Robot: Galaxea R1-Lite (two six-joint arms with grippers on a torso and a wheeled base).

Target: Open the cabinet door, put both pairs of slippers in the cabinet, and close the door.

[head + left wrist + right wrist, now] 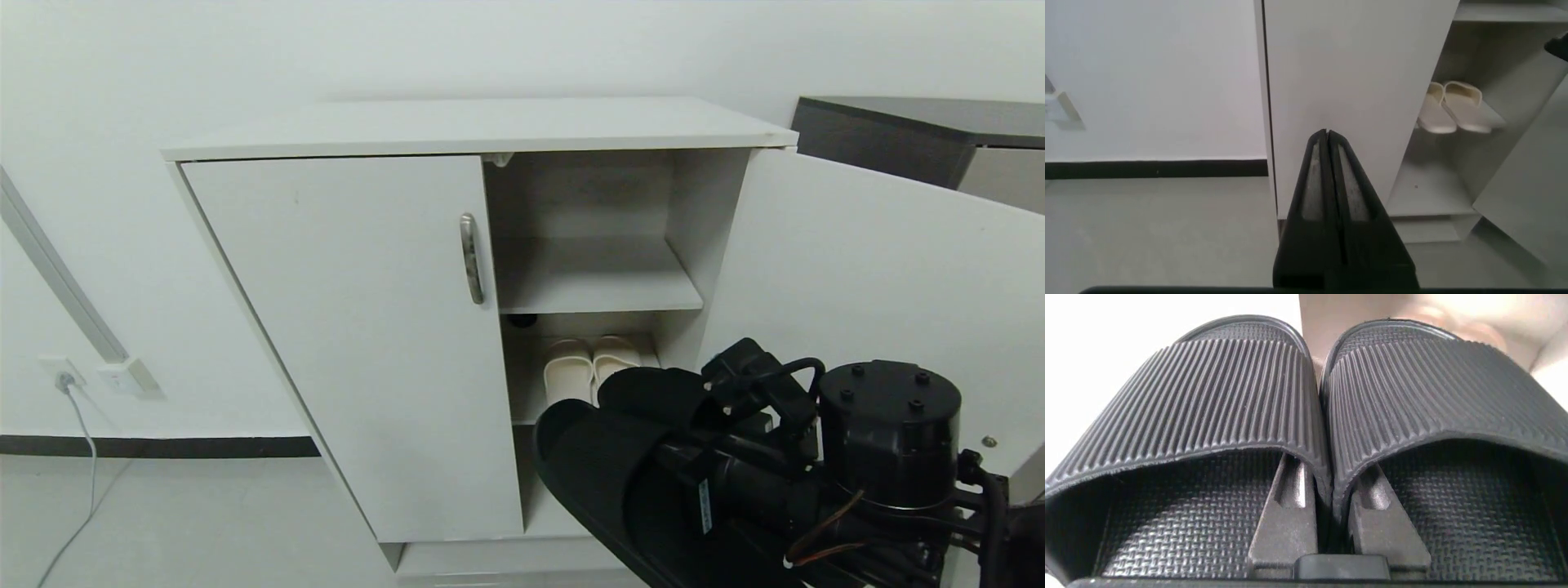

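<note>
My right gripper [1325, 498] pinches the black slippers [608, 457] by their touching inner walls, so both travel together; pair at lower right of head frame, facing the open cabinet [473, 126]; white slippers [592, 366] already on middle shelf; left gripper [1327, 159] clenched empty

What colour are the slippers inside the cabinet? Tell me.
Cream slippers, clearest in head view.

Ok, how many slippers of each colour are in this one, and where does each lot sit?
Cream rubber slippers: 2, side by side on a shelf inside the white cabinet.
Black ribbed rubber slippers: 2, clamped together in the right gripper, in front of the open cabinet.
Total: 4 slippers.
</note>
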